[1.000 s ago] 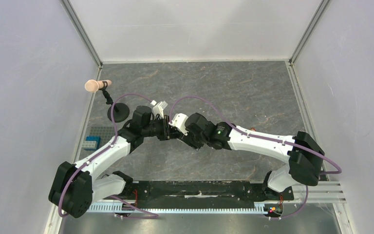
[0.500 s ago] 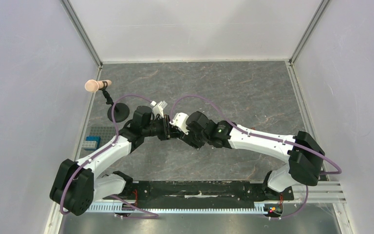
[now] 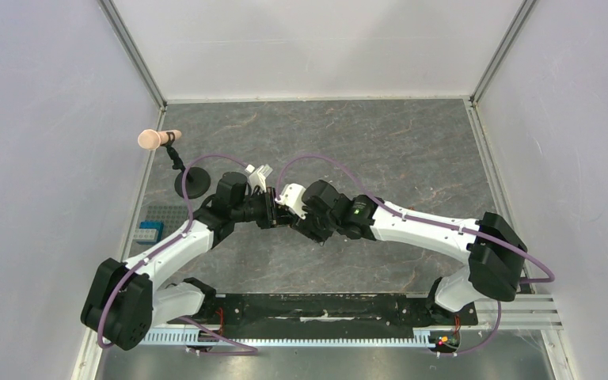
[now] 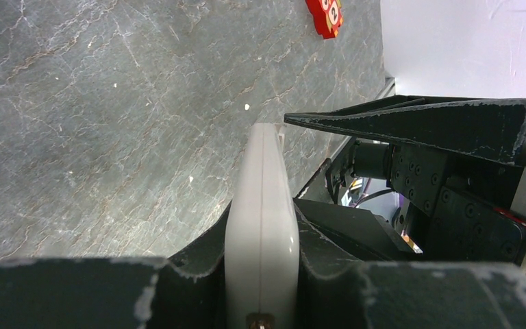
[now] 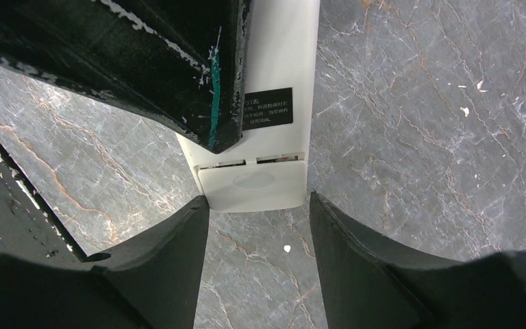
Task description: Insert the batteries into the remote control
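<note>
bright even light, soft shadows, blurred near foreground.

Passable over bare surface (image 3: 412, 150) far and right. Hemmed on left by black stand (image 3: 192, 183) and grey tray (image 3: 157, 220). Centre jammed: left gripper (image 3: 271, 210), right gripper (image 3: 288, 212) nose to nose, remote control (image 5: 281, 62) between.

Grey marbled table (image 3: 412, 150), black round stand (image 3: 193, 184)

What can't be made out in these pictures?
Batteries: in no view; the cover on the remote control hides its inside, right wrist view.
Remote's front: left wrist view shows only its edge, gripped by the left gripper.
Red object: cut by left wrist view's top edge.
Right gripper: touching the cover or not, too close to tell.
</note>
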Motion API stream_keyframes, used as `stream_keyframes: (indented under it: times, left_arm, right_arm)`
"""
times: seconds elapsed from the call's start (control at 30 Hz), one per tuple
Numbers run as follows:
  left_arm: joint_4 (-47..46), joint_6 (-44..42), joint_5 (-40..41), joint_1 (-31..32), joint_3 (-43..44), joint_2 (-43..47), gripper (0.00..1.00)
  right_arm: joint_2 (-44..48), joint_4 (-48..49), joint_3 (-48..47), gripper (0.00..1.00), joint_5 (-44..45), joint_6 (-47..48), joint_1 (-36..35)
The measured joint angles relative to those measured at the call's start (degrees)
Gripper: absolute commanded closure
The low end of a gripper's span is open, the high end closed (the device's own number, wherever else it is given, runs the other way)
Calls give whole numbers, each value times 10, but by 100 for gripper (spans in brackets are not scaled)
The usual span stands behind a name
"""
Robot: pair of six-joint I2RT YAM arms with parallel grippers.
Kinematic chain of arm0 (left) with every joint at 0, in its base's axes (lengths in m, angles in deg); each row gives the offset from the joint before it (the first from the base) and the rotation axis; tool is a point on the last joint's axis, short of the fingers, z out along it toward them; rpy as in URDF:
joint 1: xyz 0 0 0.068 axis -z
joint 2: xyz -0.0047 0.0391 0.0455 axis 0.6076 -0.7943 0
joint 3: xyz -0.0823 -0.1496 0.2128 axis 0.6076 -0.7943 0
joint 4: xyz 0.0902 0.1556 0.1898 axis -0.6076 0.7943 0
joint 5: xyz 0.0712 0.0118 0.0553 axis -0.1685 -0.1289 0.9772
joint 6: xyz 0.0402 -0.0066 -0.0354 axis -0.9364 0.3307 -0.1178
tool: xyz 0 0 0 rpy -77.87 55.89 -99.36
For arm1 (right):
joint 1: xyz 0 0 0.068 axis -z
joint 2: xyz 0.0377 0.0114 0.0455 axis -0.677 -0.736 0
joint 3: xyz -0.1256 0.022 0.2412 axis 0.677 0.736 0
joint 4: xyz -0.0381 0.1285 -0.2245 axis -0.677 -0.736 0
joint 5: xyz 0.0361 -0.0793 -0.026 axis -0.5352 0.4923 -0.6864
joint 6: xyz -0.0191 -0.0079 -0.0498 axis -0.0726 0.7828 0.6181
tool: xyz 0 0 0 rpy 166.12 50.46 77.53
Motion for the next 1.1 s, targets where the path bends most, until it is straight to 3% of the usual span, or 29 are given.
stream_keyframes:
  times: [0.5, 0.9, 1.1]
  left_arm:
    - [-31, 24, -1, -1, -1, -12, 98]
    - [-203, 143, -57, -5, -57, -36, 98]
    - [-245, 173, -70, -5, -70, -42, 98]
  right_arm:
    - [-9, -35, -27, 41, 9, -14, 9]
    - [-27, -127, -102, 39, 10, 3, 10]
    - [-28, -138, -111, 35, 16, 8, 9]
